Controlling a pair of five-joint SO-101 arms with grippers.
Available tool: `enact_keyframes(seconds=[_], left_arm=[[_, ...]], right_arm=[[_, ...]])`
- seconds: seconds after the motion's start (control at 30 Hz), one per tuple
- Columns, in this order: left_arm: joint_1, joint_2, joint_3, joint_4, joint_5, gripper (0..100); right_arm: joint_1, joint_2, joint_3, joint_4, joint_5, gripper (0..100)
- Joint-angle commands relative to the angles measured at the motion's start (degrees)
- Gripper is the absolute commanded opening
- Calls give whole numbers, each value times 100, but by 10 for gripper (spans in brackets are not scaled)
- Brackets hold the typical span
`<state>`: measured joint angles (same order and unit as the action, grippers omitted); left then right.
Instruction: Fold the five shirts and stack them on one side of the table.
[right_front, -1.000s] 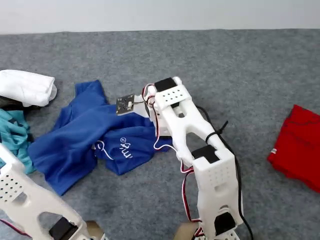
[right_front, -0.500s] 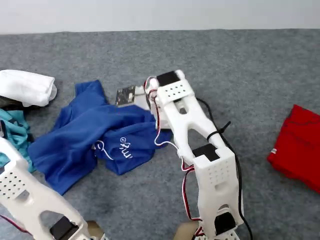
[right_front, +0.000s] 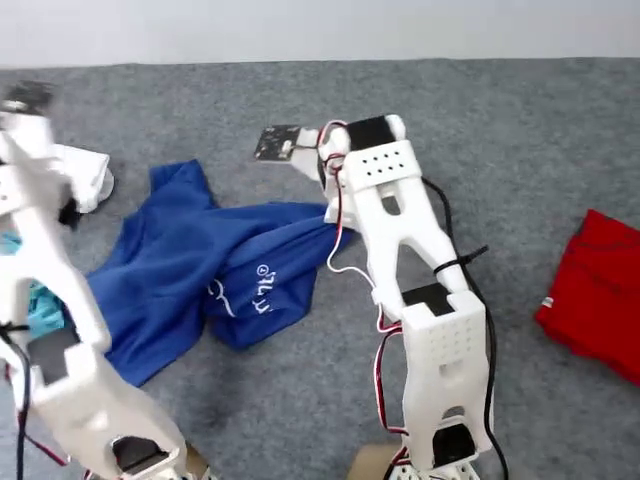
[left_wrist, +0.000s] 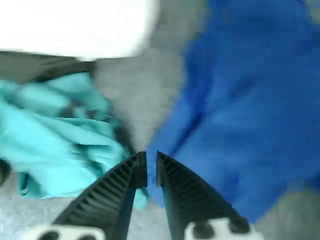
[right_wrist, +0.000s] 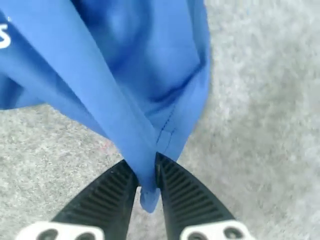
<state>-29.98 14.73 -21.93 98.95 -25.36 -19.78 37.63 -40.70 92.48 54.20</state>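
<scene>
1. Mid-left on the surface (right_front: 500, 130): blue shirt (right_front: 180, 280), crumpled, one edge stretched taut up to the right tool (right_wrist: 147, 186).
2. Right tool clenched on that bunched edge.
3. Left tool (left_wrist: 147, 169) jaws nearly together, nothing in them, above where the teal shirt (left_wrist: 55, 130) meets the blue shirt.
4. Handling, my read: light, limp, will sag and bunch. Take hold at hem corners or shoulders, two points, to spread flat.

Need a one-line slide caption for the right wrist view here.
Right gripper shut on a bunched fold of the blue shirt, with the grey table surface beneath.
</scene>
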Motion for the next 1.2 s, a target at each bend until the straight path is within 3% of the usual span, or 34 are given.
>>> enact_keyframes(seconds=[0.0, 0.23, 0.57, 0.8, 0.93, 1.17], left_arm=[[229, -1222, 1411, 158, -659, 43], [571, -2505, 3459, 149, -1688, 43], [651, -3121, 5552, 123, -3411, 43], [484, -3182, 6826, -870, -4615, 49], [457, -3209, 7196, -1495, -4809, 95], [448, -3226, 6993, -1556, -4835, 150]], right_arm=[[154, -426, -290, 31, -176, 10], [127, -426, -290, 4, -378, 10], [154, -418, -290, 40, -774, 10], [127, -409, -290, 40, -774, 10], [136, -426, -290, 277, -782, 10], [154, -426, -290, 567, -1064, 9]])
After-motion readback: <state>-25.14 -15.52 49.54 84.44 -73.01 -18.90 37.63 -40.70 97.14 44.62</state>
